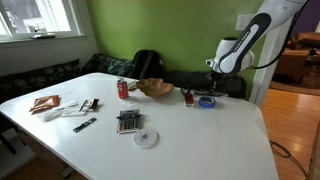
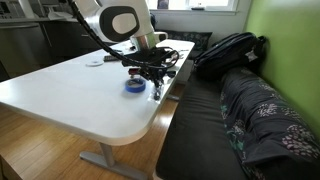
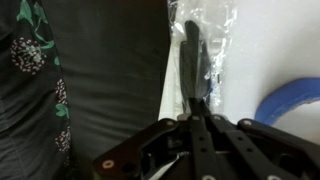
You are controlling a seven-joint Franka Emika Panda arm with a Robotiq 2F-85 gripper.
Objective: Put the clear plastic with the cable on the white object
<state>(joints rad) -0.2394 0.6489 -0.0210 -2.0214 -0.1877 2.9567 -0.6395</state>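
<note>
The clear plastic with the cable [image 1: 146,138] is a crinkled bag lying on the white table [image 1: 200,140], at its back edge. A white object [image 1: 68,113] lies at the far left. My gripper [image 1: 212,92] [image 2: 152,80] is far from the white object, low at the table's back edge beside a blue tape roll [image 1: 206,101] [image 2: 134,86]. In the wrist view its fingers [image 3: 190,45] are pressed together over the crinkled clear bag [image 3: 215,30] at the edge. I cannot tell if they pinch it.
A red can [image 1: 123,89], a wooden bowl [image 1: 155,87], a small dark red item [image 1: 187,97], a black marker [image 1: 85,124] and a brown packet [image 1: 45,103] are on the table. A dark bench with a bag [image 2: 230,50] runs behind the edge.
</note>
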